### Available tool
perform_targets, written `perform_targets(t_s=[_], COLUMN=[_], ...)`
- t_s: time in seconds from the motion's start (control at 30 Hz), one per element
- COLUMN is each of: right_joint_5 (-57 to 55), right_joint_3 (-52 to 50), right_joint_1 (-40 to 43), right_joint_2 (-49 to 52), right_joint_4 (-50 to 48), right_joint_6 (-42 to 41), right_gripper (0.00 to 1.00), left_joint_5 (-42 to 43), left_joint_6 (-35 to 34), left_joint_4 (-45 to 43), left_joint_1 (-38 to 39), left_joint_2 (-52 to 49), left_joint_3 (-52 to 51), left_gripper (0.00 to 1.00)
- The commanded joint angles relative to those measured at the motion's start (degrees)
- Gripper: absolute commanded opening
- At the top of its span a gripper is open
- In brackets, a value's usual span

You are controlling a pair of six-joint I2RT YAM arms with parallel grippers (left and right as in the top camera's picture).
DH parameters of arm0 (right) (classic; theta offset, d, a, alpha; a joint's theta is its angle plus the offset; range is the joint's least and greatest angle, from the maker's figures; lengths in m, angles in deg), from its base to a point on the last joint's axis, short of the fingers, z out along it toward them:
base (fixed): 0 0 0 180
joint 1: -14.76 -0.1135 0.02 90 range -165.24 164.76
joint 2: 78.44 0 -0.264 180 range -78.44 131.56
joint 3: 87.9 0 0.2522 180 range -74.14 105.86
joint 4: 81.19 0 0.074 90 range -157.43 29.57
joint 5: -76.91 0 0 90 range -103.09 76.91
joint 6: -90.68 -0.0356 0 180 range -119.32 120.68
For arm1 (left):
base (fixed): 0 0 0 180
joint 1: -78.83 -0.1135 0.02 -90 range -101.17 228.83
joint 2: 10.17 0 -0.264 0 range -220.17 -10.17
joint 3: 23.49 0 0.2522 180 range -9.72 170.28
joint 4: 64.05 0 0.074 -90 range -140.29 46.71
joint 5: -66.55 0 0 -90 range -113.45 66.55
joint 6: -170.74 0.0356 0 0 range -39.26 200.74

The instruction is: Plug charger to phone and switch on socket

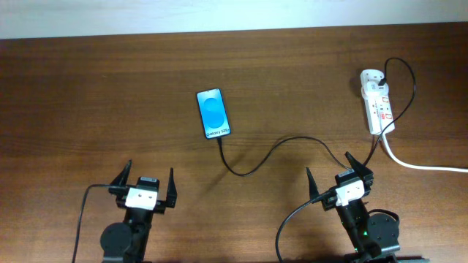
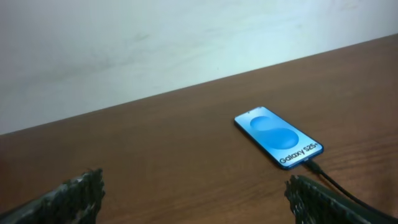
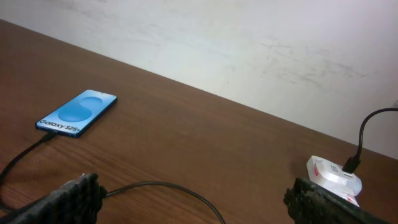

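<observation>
Black charger [image 1: 292, 138] is sitting plugged into the phone [image 1: 213, 113] at eleven o'clock; socket [image 1: 376, 106] lying at two. Both my jaws are standing spread, empty. Reaching there, I am risking snagging the cable, unplugging it.

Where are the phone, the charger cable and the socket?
phone [image 1: 213, 113]: overhead view, middle of its screen.
charger [image 1: 301, 136]: overhead view, middle of the cable's run.
socket [image 1: 378, 106]: overhead view, white top face.

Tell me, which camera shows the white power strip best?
The overhead view: the whole socket shows, with switches, black plug and white cord. The right wrist view catches only one end. The left wrist view misses it.
</observation>
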Motion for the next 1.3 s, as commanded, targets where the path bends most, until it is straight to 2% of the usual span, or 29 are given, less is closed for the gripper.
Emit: perform_targets(t_s=[0.0, 1.27], right_joint_5=[-0.5, -0.5], right_joint_3=[-0.5, -0.5], right_joint_1=[-0.4, -0.4], right_joint_2=[-0.5, -0.5], right_joint_4=[0.1, 0.1], right_joint_6=[-0.4, -0.4], right_gripper=[0.98, 0.98], left_joint_5=[0.8, 0.8], left_joint_6=[0.9, 0.9], left_joint_4=[1.0, 1.1], left_joint_1=[-0.7, -1.7], left_joint_2=[2.1, 2.1], left_joint_3=[-0.3, -0.3], left_gripper=[0.99, 0.99])
